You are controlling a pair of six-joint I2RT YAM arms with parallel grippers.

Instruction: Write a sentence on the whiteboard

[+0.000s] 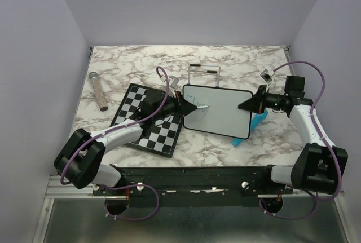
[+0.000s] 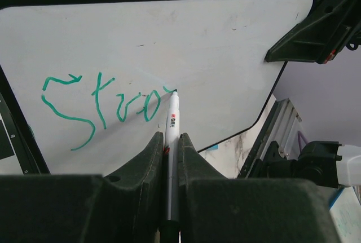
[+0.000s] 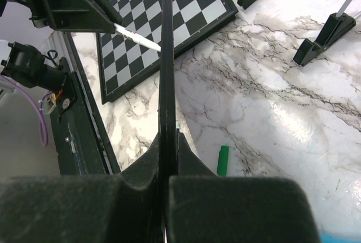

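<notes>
The whiteboard [image 1: 221, 111] is held up tilted above the table middle. My right gripper [image 1: 246, 105] is shut on its right edge; the right wrist view shows the board edge-on [image 3: 166, 57] between the fingers [image 3: 167, 141]. My left gripper [image 1: 192, 107] is shut on a white marker [image 1: 202, 107]. In the left wrist view the marker [image 2: 172, 122] stands between the jaws [image 2: 171, 141], its tip touching the whiteboard [image 2: 214, 34]. The sentence [image 2: 101, 105] is one line of teal-green letters reading roughly "Stro"; the tip is at its right end.
A chessboard [image 1: 148, 120] lies under my left arm, also in the right wrist view [image 3: 169, 17]. A green cap [image 3: 223, 160] lies on the marble. A speckled tube [image 1: 98, 91] lies far left. A wire stand [image 1: 203, 74] is behind the board, a blue object [image 1: 255, 126] under its right edge.
</notes>
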